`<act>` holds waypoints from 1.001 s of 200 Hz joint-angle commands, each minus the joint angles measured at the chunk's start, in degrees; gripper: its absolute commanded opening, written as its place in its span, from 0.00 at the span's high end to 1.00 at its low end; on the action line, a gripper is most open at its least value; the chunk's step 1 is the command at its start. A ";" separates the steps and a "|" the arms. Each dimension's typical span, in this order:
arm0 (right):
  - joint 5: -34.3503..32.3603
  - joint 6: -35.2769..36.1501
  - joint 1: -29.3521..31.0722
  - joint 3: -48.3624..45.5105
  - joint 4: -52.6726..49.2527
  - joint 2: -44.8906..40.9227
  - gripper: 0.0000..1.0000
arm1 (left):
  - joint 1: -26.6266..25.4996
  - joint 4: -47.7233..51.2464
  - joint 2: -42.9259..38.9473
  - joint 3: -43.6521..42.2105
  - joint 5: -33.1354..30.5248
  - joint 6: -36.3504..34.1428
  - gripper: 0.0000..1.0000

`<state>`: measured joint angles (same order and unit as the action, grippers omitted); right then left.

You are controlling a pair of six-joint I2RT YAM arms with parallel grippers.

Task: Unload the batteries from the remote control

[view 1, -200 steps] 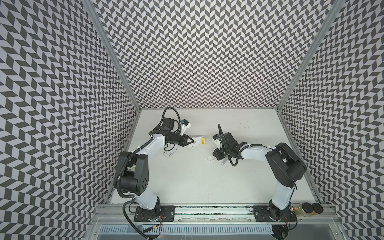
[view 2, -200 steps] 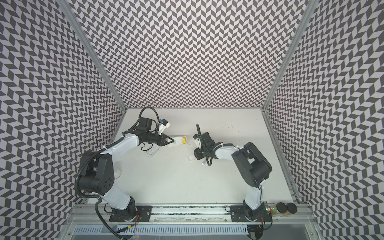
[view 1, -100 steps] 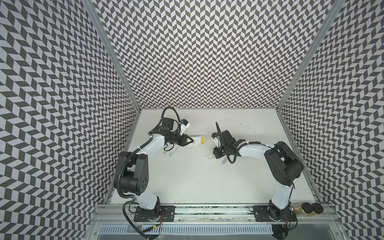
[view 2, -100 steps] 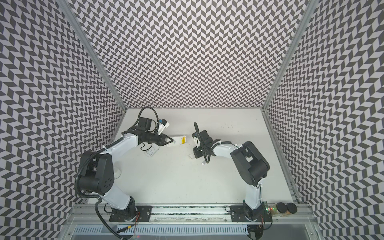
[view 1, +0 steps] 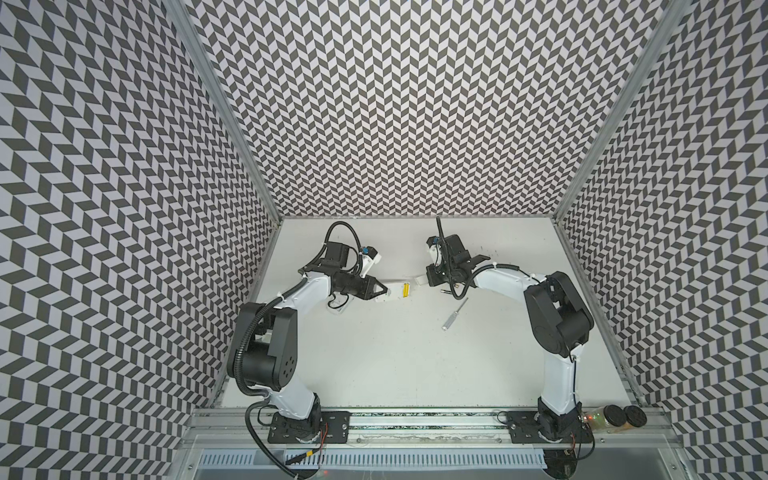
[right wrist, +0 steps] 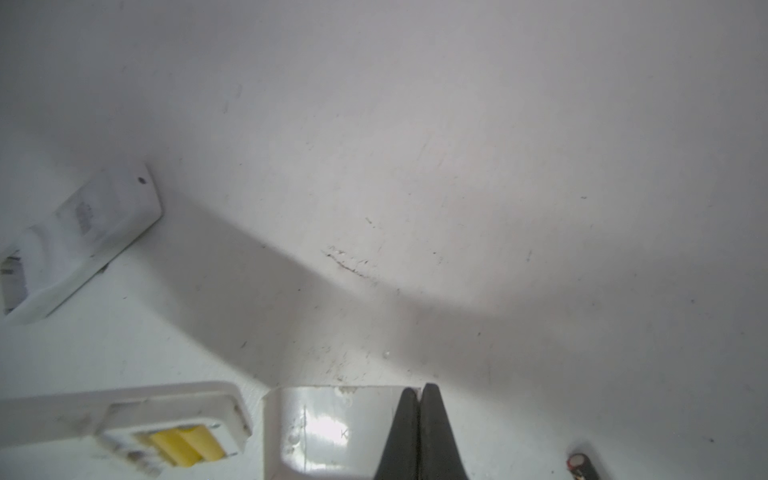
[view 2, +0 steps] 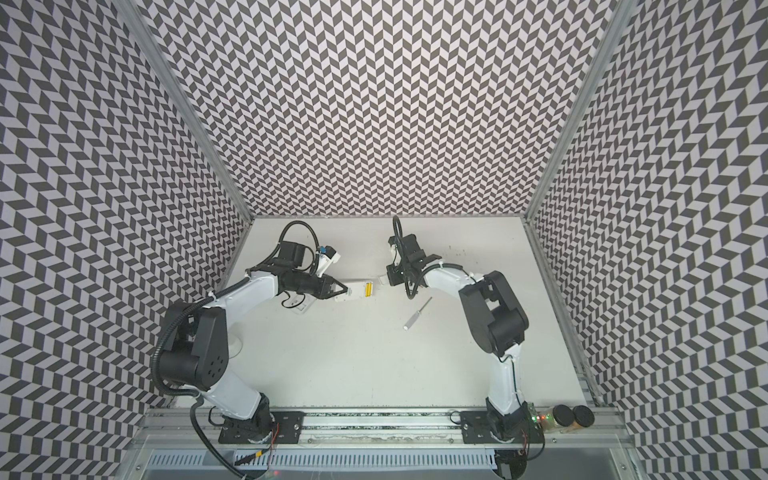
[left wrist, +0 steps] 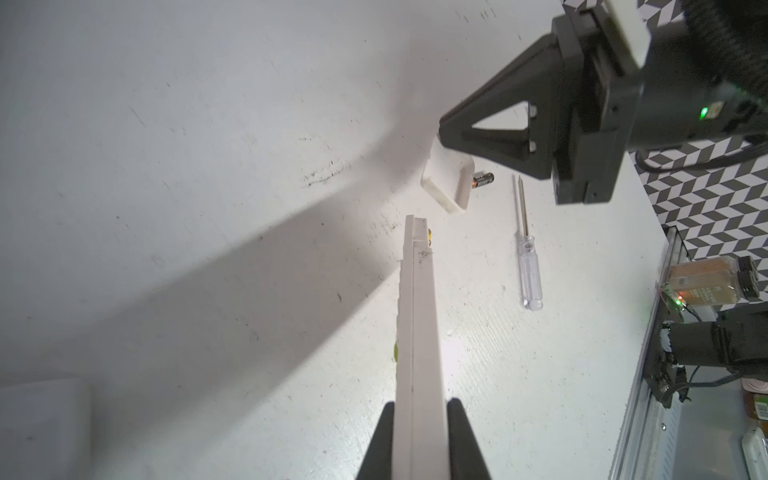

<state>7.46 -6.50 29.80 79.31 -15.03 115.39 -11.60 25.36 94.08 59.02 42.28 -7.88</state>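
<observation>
On the white table (view 1: 395,353), yellow batteries (right wrist: 183,449) in the remote (view 1: 390,292) were found just beside the shut right pincer (right wrist: 419,391), having barely shifted since.

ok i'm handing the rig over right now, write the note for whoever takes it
Left gripper: shut on the remote control.
Right gripper: shut, tips at the edge of the white cover; whether it pinches it is unclear.
Done: cover off; two black batteries lie on the table beside the cover.
Left: yellow batteries sit in the open compartment; take them out.
Screwdriver lies loose nearby.
</observation>
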 commanded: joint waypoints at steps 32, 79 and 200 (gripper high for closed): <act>-3.41 -0.36 -1.62 1.91 0.66 5.02 0.95 | -2.57 -1.25 -1.73 -3.47 1.71 1.84 1.00; -3.81 -0.16 -1.74 0.88 1.32 1.89 0.69 | -4.02 -2.86 -1.32 -5.77 3.99 2.65 1.00; -2.77 -5.07 -2.27 -26.42 5.83 -24.61 0.54 | -7.17 -5.93 3.64 -3.17 -1.02 5.95 0.83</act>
<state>4.47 -8.62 27.81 56.40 -10.50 93.32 -19.05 19.79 96.01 53.76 46.48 -2.85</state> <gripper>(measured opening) 0.452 0.150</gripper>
